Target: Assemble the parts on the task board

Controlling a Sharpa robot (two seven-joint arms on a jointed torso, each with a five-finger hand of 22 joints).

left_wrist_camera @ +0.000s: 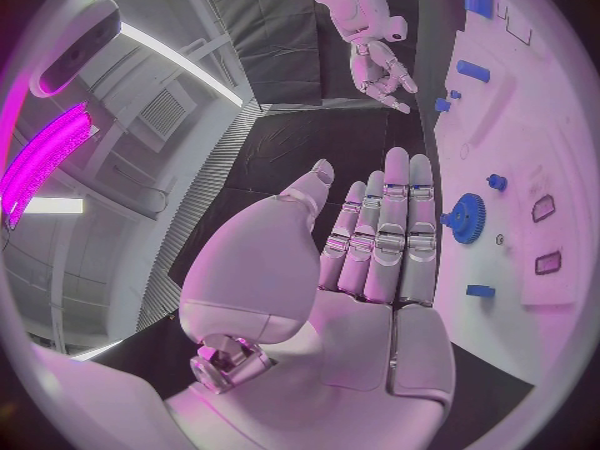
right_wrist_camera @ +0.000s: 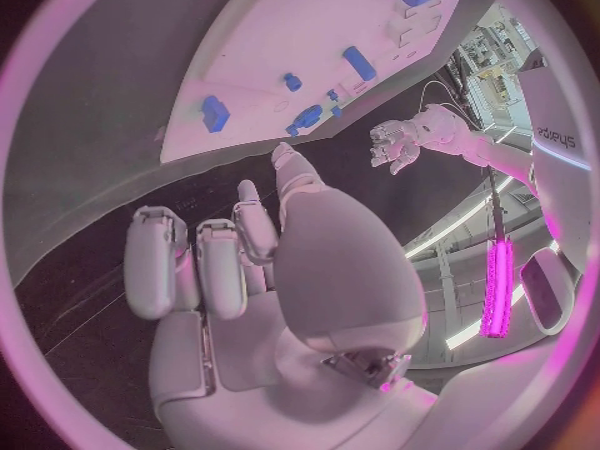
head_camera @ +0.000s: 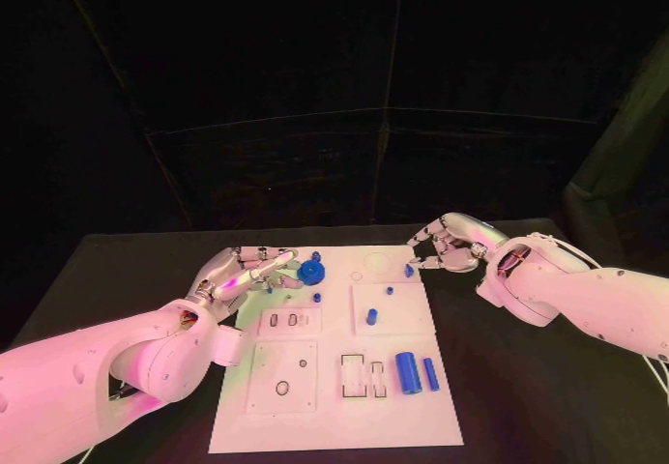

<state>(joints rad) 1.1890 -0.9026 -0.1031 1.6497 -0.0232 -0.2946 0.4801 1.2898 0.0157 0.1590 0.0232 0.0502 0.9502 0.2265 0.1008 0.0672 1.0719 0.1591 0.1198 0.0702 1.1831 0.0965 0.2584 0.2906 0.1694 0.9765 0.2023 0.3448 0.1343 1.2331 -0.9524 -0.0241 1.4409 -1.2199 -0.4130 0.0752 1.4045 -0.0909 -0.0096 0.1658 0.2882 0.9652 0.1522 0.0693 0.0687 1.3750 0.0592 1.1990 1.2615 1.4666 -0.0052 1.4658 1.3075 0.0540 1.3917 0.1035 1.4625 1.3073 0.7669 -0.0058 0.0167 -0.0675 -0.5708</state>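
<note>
The left hand hung at the far left corner of the task board, fingers straight and together, grasping nothing; the left wrist view confirmed a bare palm. Just beyond its fingertips stood a blue gear, apart from them, with a small blue peg past it. This looked like a hand poised either to reach for the gear or freshly off it; which could not be told.

The right hand hovered off the board's far right corner, fingers curled inward on nothing visible. Small blue pieces lay near it on the board. Well back from both hands, toward the robot, two blue cylinders lay unassembled beside rectangular slots, so much assembly seemed outstanding.
</note>
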